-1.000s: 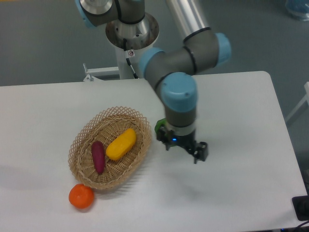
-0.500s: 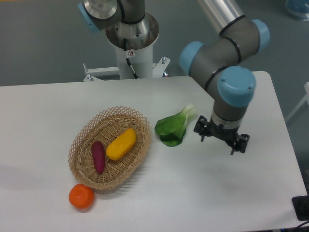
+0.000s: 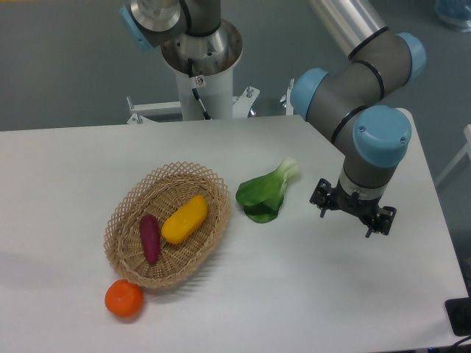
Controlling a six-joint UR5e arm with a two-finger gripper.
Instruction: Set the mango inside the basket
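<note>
The yellow-orange mango (image 3: 185,218) lies inside the tan wicker basket (image 3: 128,205) at the table's left centre, next to a dark purple vegetable (image 3: 149,237). My gripper (image 3: 353,212) hangs over the right part of the table, far to the right of the basket. Its two fingers stand apart and nothing is between them.
A green leafy vegetable (image 3: 266,193) lies on the table between the basket and the gripper. A round orange tangerine (image 3: 124,298) sits just outside the basket's front rim. The arm's base (image 3: 200,51) stands behind the table's back edge.
The gripper has moved to the right, away from the basket, uncovering the green leafy vegetable. The mango and the basket have not moved.
</note>
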